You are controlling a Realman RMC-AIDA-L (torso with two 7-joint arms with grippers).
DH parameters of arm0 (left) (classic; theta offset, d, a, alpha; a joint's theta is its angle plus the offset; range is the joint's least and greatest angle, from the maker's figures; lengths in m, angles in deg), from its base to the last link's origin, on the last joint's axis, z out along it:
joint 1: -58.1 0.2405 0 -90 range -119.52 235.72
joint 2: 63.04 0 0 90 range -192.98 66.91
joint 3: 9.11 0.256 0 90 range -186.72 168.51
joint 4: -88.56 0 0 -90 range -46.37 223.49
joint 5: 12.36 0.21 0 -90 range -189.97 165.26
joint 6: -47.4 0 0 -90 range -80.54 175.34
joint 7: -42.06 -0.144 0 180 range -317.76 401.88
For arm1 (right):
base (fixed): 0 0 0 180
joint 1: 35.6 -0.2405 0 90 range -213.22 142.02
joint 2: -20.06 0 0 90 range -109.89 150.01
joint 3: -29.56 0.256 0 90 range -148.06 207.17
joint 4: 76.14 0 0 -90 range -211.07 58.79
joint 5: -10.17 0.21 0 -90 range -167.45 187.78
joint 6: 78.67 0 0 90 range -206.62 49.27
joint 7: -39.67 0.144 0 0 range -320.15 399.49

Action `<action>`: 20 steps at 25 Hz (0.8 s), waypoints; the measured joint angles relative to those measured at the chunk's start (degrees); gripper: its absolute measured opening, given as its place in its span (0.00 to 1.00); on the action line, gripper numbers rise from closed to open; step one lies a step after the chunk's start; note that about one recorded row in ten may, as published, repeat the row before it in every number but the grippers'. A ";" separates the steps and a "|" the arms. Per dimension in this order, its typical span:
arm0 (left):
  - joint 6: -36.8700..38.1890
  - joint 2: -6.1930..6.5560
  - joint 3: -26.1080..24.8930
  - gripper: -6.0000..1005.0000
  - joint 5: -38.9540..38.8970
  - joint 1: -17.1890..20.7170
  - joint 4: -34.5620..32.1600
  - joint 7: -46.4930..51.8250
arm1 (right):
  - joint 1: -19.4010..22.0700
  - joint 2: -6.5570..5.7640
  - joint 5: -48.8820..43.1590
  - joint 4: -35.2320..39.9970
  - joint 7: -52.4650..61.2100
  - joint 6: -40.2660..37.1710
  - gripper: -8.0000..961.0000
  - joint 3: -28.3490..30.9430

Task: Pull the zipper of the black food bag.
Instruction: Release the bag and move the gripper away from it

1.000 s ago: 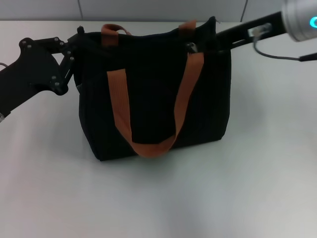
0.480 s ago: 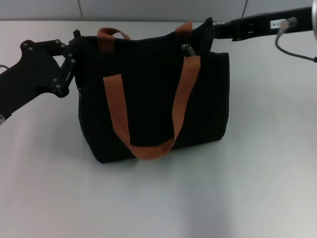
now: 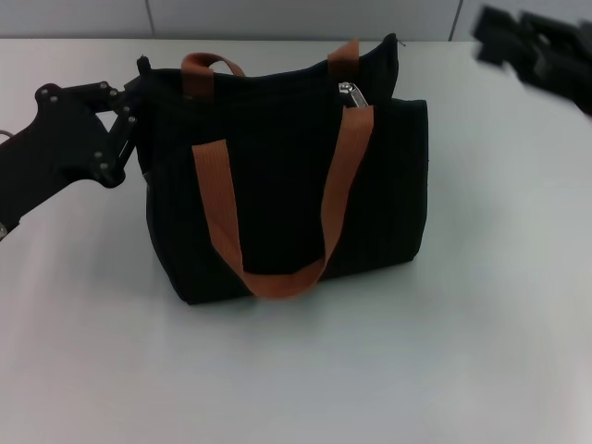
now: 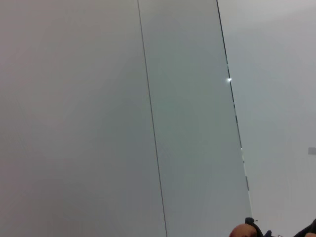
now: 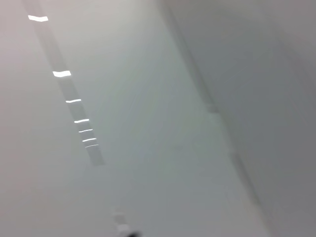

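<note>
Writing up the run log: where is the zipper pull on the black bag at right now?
Done: the zipper tab sits near the right end of the black food bag top, by the orange-brown strap. In hand: the left gripper is against the bag's upper left corner; the right gripper is up at the far right, apart from the bag and blurred. Left: I can't tell whether the track is fully zipped.

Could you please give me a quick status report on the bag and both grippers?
Left gripper at black food bag left end. Right gripper away, far right. Zipper untouched at right end. Nothing in the way.
</note>
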 joint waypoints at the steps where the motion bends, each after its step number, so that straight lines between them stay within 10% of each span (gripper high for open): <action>1: -0.01 -0.03 0.00 0.03 0.03 0.20 0.00 0.13 | 0.23 -0.70 -0.54 -3.47 -4.30 -3.29 0.46 0.40; 6: -0.03 -0.01 0.01 0.03 0.07 0.63 0.00 1.39 | 2.45 -2.24 -9.41 -12.92 -23.40 -9.15 0.57 0.36; 14: -1.07 0.54 0.52 0.16 0.37 0.86 -0.52 9.58 | 4.41 1.56 -21.56 -15.12 -33.59 -2.87 0.79 0.32; 20: 1.33 5.10 1.32 0.32 5.26 1.23 -4.82 24.64 | 3.77 1.99 -24.03 -17.12 -35.37 0.45 0.86 0.18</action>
